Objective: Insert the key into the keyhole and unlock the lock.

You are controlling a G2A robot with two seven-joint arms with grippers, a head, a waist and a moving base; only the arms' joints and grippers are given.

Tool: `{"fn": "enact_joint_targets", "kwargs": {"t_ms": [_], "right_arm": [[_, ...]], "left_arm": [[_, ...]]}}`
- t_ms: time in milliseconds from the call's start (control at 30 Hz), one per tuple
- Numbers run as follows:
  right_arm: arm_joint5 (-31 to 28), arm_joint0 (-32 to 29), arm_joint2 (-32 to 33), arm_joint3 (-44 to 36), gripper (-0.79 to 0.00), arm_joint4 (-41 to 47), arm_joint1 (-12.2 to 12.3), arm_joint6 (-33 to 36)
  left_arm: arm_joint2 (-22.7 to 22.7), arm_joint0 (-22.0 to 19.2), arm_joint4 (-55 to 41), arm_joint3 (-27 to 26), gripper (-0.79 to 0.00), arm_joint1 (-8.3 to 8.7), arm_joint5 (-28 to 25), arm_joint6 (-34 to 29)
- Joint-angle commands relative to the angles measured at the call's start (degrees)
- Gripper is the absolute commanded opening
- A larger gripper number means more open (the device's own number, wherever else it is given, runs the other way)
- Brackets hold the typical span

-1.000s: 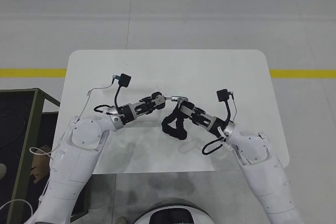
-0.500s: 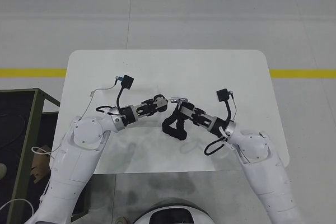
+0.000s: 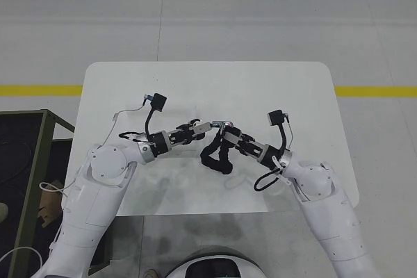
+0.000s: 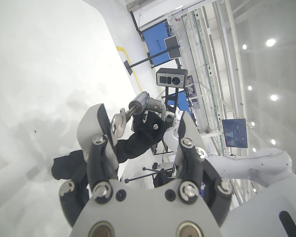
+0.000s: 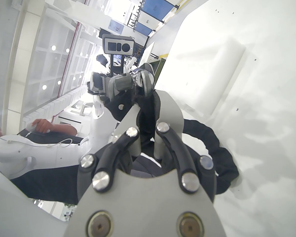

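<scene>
A silver lock cylinder (image 4: pixel 140 102) on a black sleeved cable loop (image 3: pixel 214 158) is held up over the middle of the white table. A silver key (image 4: pixel 118 124) sticks in the lock's keyhole. My left gripper (image 4: pixel 143 122) is open around the key. The key's head lies against one finger pad (image 4: pixel 102 122), and the other finger stands well clear. My right gripper (image 5: pixel 148 104) is shut on the lock's black sleeve just behind the metal body (image 5: pixel 128 81). In the top view the left gripper (image 3: pixel 203 127) and right gripper (image 3: pixel 231 137) face each other at the lock (image 3: pixel 222 126).
The white table (image 3: pixel 264 90) has bare room all around the two grippers. A dark open bin (image 3: pixel 21 160) stands off the table's left side. The cable loop hangs clear of the tabletop between the arms.
The left gripper has shifted slightly towards the robot and its fingers look spread apart now, with the key still in the lock. The right arm and lock have barely moved.
</scene>
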Motion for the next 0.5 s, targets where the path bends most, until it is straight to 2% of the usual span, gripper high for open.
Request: {"fn": "enact_joint_targets", "kwargs": {"t_ms": [0, 67, 167, 267, 333, 367, 400, 433, 467], "right_arm": [[-0.4, -0.2, 0.4, 0.0, -0.785, 1.5, 0.1, 0.3], [-0.7, -0.3, 0.9, 0.1, -0.785, 3.1, 0.2, 0.9], [-1.1, -0.4, 1.4, 0.5, -0.785, 5.8, 0.3, 2.1], [-1.4, -0.2, 1.5, 1.3, -0.785, 8.4, 0.4, 3.8], [-1.6, 0.0, 1.5, 1.8, -0.785, 8.8, 0.5, 4.3], [-1.6, 0.1, 1.3, 2.0, -0.785, 9.1, 0.5, 4.6], [-1.6, 0.2, 1.2, 2.2, -0.785, 9.2, 0.5, 4.7], [-1.7, 0.3, 1.1, 2.4, -0.785, 9.1, 0.5, 4.7], [-1.6, 0.4, 1.0, 2.5, -0.785, 9.2, 0.5, 4.8]], "left_arm": [[-0.6, 0.3, -0.9, 0.2, 0.000, 0.02, 0.1, 0.3], [-1.4, 0.5, -2.0, 0.4, -0.003, 0.05, 0.3, 0.4], [-2.6, 0.8, -4.7, 1.1, -0.058, 0.10, 0.7, -0.1], [-3.5, 0.9, -7.5, 2.0, -0.240, 0.17, 1.2, -1.3], [-4.1, 0.8, -8.8, 2.4, -0.437, 0.22, 1.3, -1.9], [-4.2, 0.8, -9.3, 2.6, -0.496, 0.24, 1.4, -2.6], [-4.4, 0.7, -9.4, 2.7, -0.517, 0.28, 1.3, -3.0], [-4.5, 0.6, -9.2, 2.7, -0.606, 0.33, 1.2, -3.6], [-4.4, 0.6, -8.9, 2.7, -0.742, 0.38, 0.9, -4.2]]}}
